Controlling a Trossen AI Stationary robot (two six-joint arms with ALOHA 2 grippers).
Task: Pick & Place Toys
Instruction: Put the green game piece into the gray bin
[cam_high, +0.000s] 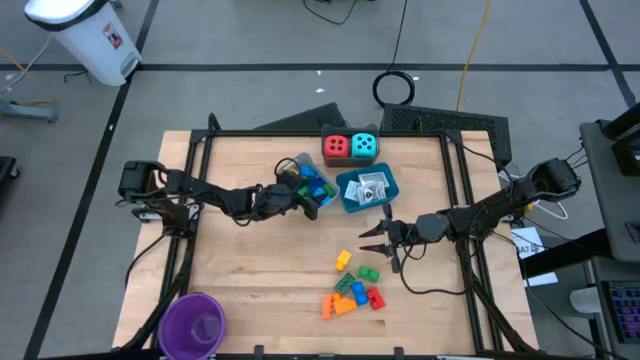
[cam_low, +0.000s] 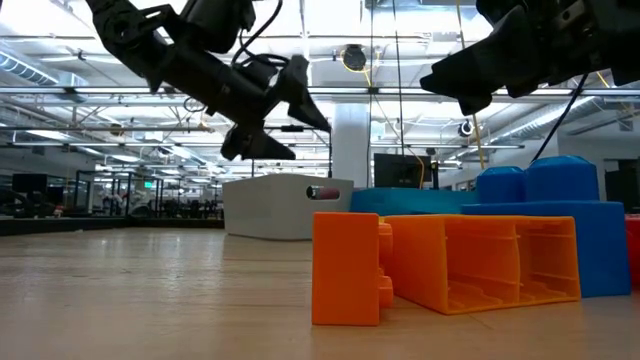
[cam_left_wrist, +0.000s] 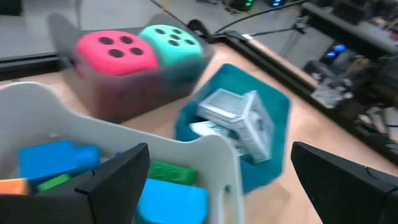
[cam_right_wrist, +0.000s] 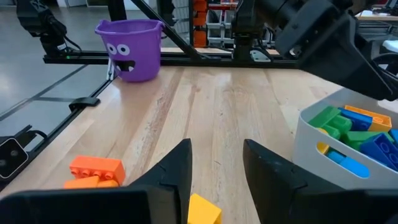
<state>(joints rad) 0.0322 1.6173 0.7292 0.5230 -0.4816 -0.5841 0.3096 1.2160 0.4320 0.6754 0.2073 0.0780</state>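
Note:
A grey tray (cam_high: 298, 162) holds blue, green and orange bricks (cam_left_wrist: 55, 158). My left gripper (cam_left_wrist: 217, 183) stands open just above its rim (cam_left_wrist: 214, 146), fingers wide apart and holding nothing. Beside the grey tray, a blue tray (cam_high: 347, 196) holds white printed packets (cam_left_wrist: 239, 121). Behind both, a dark grey tray (cam_left_wrist: 118, 96) carries a red die (cam_high: 335, 146) and a cyan die (cam_high: 365, 146). Loose bricks (cam_high: 355, 288) lie on the table toward its near edge. My right gripper (cam_high: 376, 238) hovers above the table between the blue tray and these bricks, its fingers a little apart around nothing.
A purple cup (cam_high: 192, 322) stands at the near left corner. A black frame (cam_high: 330, 132) runs around the wooden table. In the low view, orange (cam_low: 440, 265) and blue (cam_low: 560, 225) bricks fill the foreground. Bare wood lies left of the loose bricks.

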